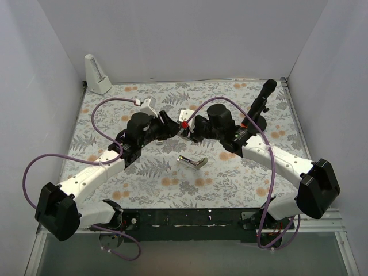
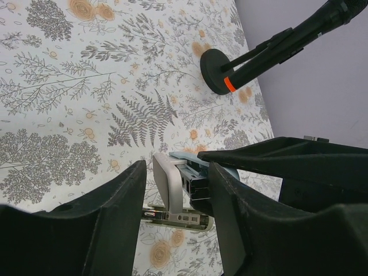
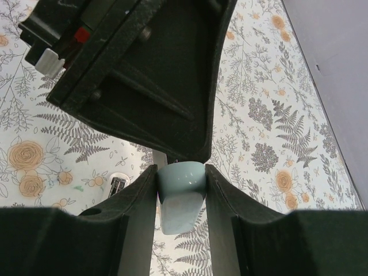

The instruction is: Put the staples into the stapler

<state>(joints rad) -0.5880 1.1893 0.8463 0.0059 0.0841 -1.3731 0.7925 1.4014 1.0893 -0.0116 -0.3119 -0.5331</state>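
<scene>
Where the two arms meet over the middle of the table, the stapler is caught between both tools. Starting at the left, a white wedge-shaped object stands in the far corner, hard by the wall and well apart from everything else. The left arm reaches in over the flowered cloth, and hardly any cloth lies open between its elbow and the left wall.

The left gripper has its jaws half spread around one end of the stapler. From its own wrist, a pale cream part and the light-blue shell sit between the fingers. One finger lies against the dark inner side, and the other shows what looks like a sliver of gap beside the cream face. I can't tell whether it is really squeezing.

Just to the right, the right gripper comes in nose to nose with it. Its jaws are pinching the blue body across its width, both pads flat on it, with the rounded end poking back toward the wrist camera. The two grippers are almost touching, so there is little room between them.

On the cloth just nearer the bases, a small shiny metal piece lies alone, apart from both arms. Farther right, a black rod on a round foot leans near the back right corner, close behind the right arm. The table's metal edge and the right wall run just beyond it.
</scene>
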